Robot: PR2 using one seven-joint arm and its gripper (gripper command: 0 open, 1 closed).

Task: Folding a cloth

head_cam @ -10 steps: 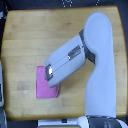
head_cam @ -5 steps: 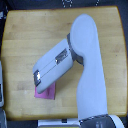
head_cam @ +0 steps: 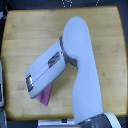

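Note:
The pink-magenta cloth (head_cam: 46,95) lies on the wooden table (head_cam: 30,35) near its front edge, at the exterior view's left. Only a small corner of it shows from under the white arm (head_cam: 77,55). The arm reaches down and left from the exterior view's right and covers most of the cloth. The gripper (head_cam: 30,86) is at the arm's lower left end, right over the cloth. Its fingers are hidden by the forearm casing, so I cannot tell whether it is open or shut.
The wooden table has rounded corners and a dark surround. A light object (head_cam: 1,90) stands off the table's left edge. A dark item (head_cam: 67,2) sits past the far edge. The robot's base (head_cam: 100,120) is at the bottom right.
The arm has swung toward the exterior view's left and toward the front edge. It now covers more of the cloth, and only a small pink corner shows.

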